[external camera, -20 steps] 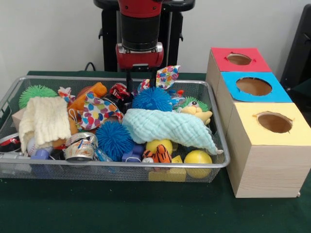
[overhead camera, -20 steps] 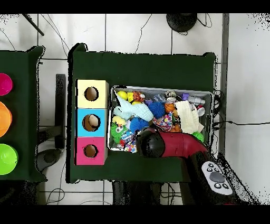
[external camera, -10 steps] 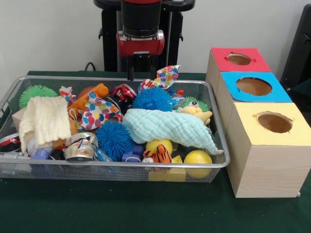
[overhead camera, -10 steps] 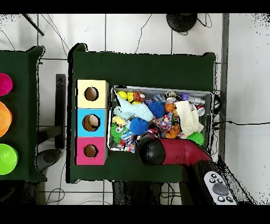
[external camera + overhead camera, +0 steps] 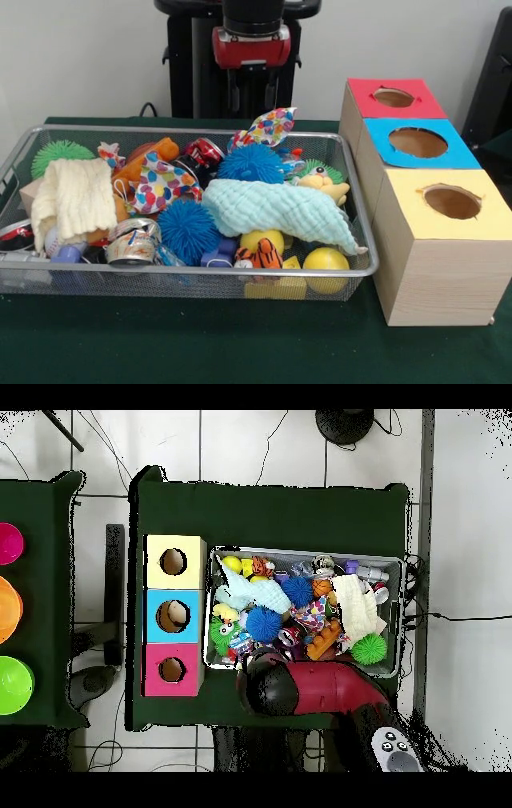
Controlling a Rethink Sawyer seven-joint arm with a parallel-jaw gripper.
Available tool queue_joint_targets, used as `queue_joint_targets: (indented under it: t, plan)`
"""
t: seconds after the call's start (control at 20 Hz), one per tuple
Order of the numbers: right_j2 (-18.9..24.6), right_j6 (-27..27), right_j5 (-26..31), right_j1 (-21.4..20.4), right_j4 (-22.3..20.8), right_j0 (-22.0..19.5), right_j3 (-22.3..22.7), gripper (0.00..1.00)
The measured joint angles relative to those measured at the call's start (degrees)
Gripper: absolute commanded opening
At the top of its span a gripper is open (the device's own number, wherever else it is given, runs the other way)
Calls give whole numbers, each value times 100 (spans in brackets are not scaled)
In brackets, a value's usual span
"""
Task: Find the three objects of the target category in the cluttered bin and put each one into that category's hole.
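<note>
Hovering behind bin [image 5: 356,210], tool [image 5: 250,88] apparently empty.

Red and black arm [image 5: 315,689] raised, end effector [image 5: 250,96] upright, state unclear.

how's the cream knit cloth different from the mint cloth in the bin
The cream knit cloth is pale yellow-white and sits at the bin's left end in the front view; the mint cloth is light blue-green, longer, and stretches across the middle toward the right. Both are soft textured fabrics draped over toys.
</note>
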Motion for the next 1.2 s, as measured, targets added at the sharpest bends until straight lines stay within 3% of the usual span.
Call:
queue_joint_targets:
  t: [0.85, 1.2]
  plan:
    - [-2, 0, -934, 620, 2, 120, 54, 100]
    - [-24, 0, -981, 905, -20, 120, 47, 100]
